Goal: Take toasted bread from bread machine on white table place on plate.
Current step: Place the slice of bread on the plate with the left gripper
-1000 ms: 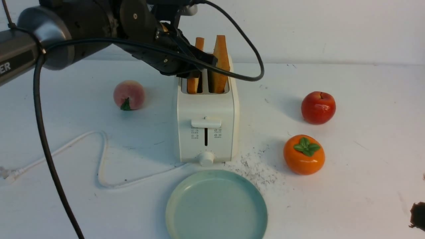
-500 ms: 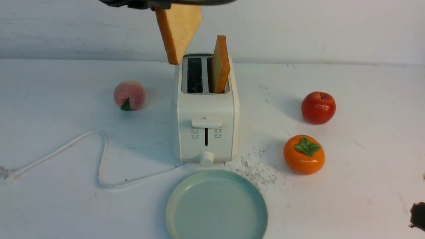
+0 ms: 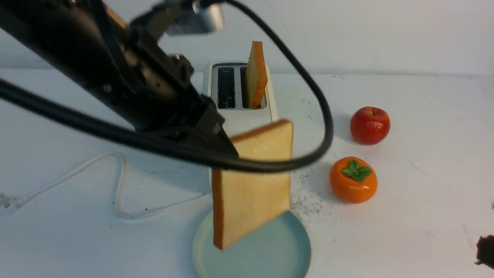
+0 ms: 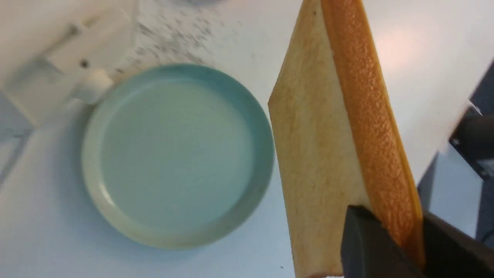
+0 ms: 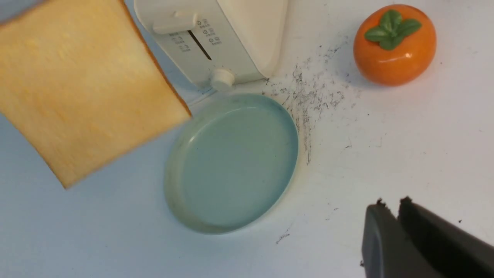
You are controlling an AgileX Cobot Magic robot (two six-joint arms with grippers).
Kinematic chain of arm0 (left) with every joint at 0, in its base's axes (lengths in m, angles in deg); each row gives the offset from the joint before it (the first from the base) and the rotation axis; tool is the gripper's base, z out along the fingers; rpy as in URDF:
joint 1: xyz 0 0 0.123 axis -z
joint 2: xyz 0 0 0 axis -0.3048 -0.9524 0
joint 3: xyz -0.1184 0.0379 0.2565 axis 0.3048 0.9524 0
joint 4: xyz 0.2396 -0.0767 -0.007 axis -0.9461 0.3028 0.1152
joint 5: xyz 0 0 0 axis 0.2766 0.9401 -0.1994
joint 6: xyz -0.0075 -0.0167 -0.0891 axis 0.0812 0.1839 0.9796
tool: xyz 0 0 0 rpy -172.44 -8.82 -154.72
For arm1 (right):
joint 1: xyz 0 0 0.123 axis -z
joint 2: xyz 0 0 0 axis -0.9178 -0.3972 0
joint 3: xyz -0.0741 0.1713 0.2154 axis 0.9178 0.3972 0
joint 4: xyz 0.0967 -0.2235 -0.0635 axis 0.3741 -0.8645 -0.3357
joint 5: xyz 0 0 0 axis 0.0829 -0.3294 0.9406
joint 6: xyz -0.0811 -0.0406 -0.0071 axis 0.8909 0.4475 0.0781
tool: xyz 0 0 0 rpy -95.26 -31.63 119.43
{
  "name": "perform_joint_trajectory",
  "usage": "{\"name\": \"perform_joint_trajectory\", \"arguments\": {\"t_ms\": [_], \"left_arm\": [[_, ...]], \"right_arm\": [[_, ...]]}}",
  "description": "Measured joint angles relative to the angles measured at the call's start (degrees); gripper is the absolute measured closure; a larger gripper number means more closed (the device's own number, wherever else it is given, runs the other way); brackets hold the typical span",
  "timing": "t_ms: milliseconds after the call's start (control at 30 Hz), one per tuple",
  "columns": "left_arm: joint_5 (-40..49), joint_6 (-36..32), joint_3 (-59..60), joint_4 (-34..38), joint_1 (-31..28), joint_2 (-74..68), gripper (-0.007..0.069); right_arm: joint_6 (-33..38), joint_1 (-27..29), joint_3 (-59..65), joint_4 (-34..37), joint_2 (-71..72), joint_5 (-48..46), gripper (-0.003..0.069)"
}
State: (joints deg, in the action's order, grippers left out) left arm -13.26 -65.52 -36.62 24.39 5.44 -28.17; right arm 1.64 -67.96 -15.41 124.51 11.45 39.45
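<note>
A scuffed white table (image 3: 424,216) runs back to a pale wall (image 3: 386,34), with a patch of dark specks (image 3: 305,200) between the toaster (image 3: 241,117) and a persimmon (image 3: 353,179). An apple (image 3: 369,125) sits farther back. The left gripper (image 4: 393,222) pinches one toast slice (image 3: 251,185) by its crust edge; the slice hangs tilted in front of the toaster, above the blue-green plate (image 3: 285,255) and clear of it. The second slice (image 3: 256,75) stands in the toaster's right slot. The right gripper (image 5: 390,202) is empty, its jaws nearly together.
</note>
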Motion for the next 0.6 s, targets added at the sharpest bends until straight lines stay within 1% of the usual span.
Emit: {"name": "perform_joint_trajectory", "arguments": {"t_ms": [33,133,200,467,600], "left_arm": [[0.0,-0.3,0.4,0.2,0.0,-0.2,0.0532],[-0.7,-5.9,5.7,2.9,0.0,-4.1,0.0532],[-0.8,-7.3,6.7,3.3,0.0,-6.4,0.0532],[-2.3,-9.4,7.1,4.1,0.0,-15.0,0.0532],[-2.4,-11.9,7.1,4.4,0.0,-15.5,0.0532]], "right_arm": [[0.0,0.0,0.0,0.0,0.0,0.0,0.0593],[0.0,0.0,0.0,0.0,0.0,0.0,0.0590],[0.0,0.0,0.0,0.0,0.0,0.0,0.0587],[0.0,0.0,0.0,0.0,0.0,0.0,0.0578],[0.0,0.0,0.0,0.0,0.0,0.0,0.0576]]}}
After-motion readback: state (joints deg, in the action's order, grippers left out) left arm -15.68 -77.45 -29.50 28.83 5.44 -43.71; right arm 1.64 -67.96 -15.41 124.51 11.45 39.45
